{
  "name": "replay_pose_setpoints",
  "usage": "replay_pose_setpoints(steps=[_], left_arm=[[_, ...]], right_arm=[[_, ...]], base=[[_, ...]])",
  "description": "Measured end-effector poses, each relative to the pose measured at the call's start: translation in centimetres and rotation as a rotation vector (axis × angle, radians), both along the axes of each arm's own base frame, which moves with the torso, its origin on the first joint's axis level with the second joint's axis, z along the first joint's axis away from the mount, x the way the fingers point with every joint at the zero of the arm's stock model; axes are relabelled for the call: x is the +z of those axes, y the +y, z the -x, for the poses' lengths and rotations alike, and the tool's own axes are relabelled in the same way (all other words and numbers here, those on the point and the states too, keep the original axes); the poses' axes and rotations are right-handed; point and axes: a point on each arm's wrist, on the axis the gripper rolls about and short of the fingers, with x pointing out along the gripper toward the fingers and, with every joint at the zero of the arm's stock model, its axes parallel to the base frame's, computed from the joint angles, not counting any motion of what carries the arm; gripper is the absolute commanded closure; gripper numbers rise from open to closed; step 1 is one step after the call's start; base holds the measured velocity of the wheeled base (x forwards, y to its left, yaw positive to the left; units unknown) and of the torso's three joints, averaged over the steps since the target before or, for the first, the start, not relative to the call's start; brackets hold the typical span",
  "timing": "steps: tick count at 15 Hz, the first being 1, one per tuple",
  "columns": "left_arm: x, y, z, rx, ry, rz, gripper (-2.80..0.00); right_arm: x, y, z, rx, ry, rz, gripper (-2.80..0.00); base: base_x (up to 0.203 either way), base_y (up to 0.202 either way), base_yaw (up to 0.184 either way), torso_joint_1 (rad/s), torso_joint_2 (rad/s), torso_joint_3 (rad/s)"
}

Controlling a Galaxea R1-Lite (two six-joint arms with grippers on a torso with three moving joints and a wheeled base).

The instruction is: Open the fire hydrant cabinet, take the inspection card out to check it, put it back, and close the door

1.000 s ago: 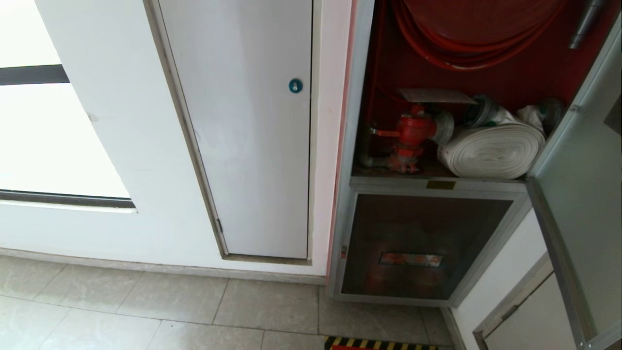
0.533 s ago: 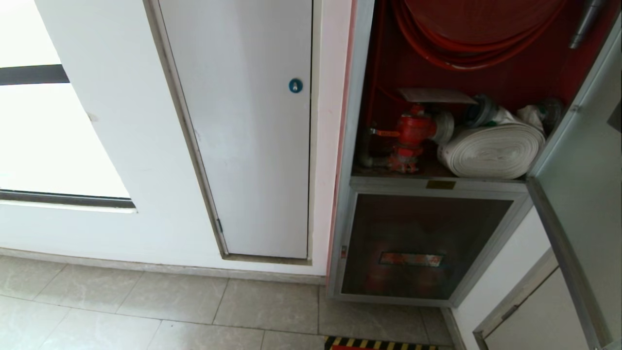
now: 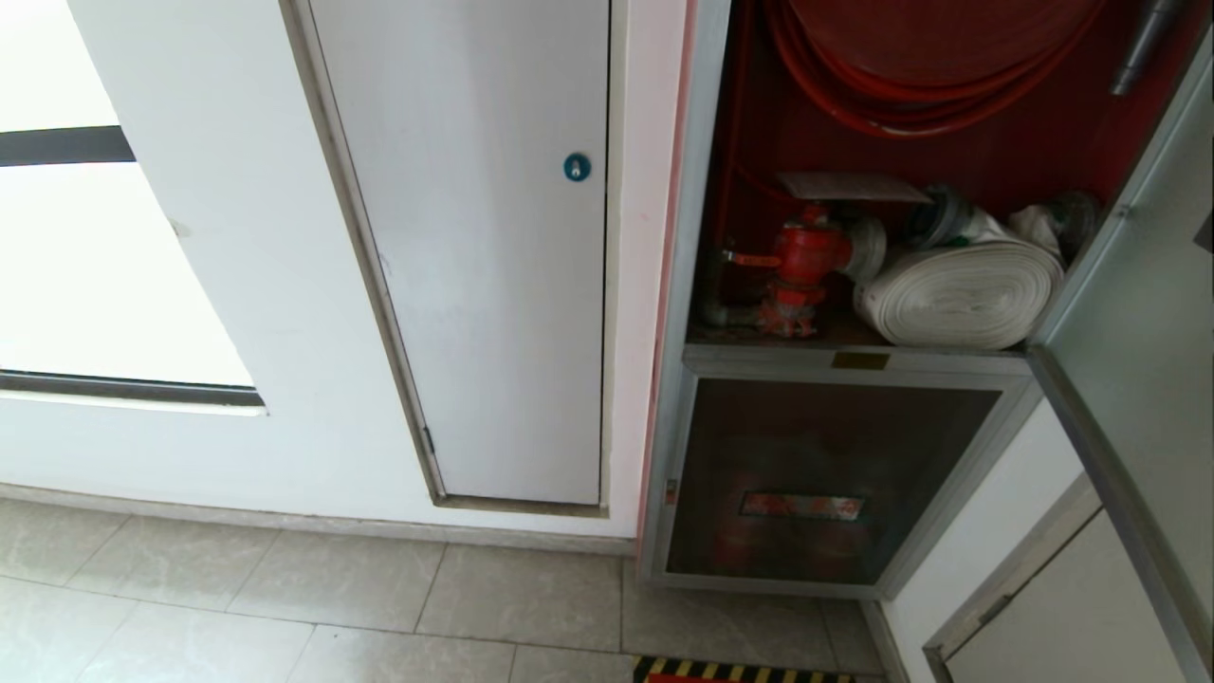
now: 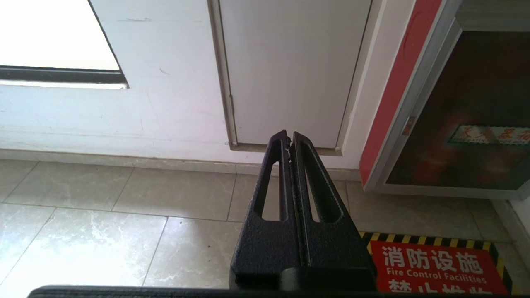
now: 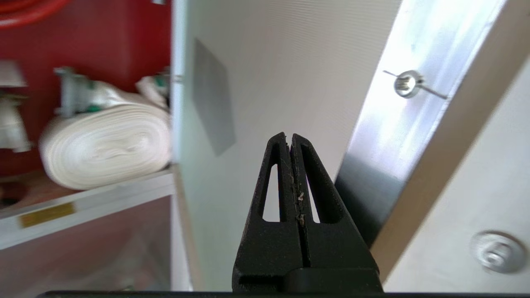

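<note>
Only right wrist view shows right claw [image 5: 289,138] pressed together, empty, facing open door [image 5: 265,82].

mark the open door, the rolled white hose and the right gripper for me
the door [image 3: 1138,313], head view: on its pale pane, swung open at the cabinet's right.
rolled white hose [image 3: 958,294], head view: on the side of the roll.
right gripper [image 5: 290,138], right wrist view: at the tips of its shut fingers, before the door.

My right gripper [image 5: 289,138] is pinched tight, nothing in it. Left gripper [image 4: 288,136] same, pointing fwd & down.
</note>
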Motion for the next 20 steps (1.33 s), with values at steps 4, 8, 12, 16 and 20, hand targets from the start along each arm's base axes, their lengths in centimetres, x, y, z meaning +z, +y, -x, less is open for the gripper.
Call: replay_pose_setpoints(steps=[4,8,12,16,20], left_arm=[[0.0,0.0,0.0,0.0,0.0,0.0,0.0],[0.0,0.0,0.0,0.0,0.0,0.0,0.0],[0.0,0.0,0.0,0.0,0.0,0.0,0.0],[0.0,0.0,0.0,0.0,0.0,0.0,0.0],[0.0,0.0,0.0,0.0,0.0,0.0,0.0]], right_arm=[[-0.2,-1.2,0.5,-0.073,0.018,0.001,0.0],[-0.5,-2.4,0.5,-0.103,0.047,-0.011,0.0],[-0.3,-3.5,0.4,-0.123,0.056,-0.019,0.0],[-0.2,-4.4,0.5,-0.134,0.056,-0.029,0.0],[-0.3,-5.0,0.8,-0.151,0.067,-0.034,0.0]], base=[[0.0,0.0,0.0,0.0,0.0,0.0],[0.0,0.0,0.0,0.0,0.0,0.0],[0.0,0.0,0.0,0.0,0.0,0.0],[0.0,0.0,0.0,0.0,0.0,0.0],[0.0,0.0,0.0,0.0,0.0,0.0]])
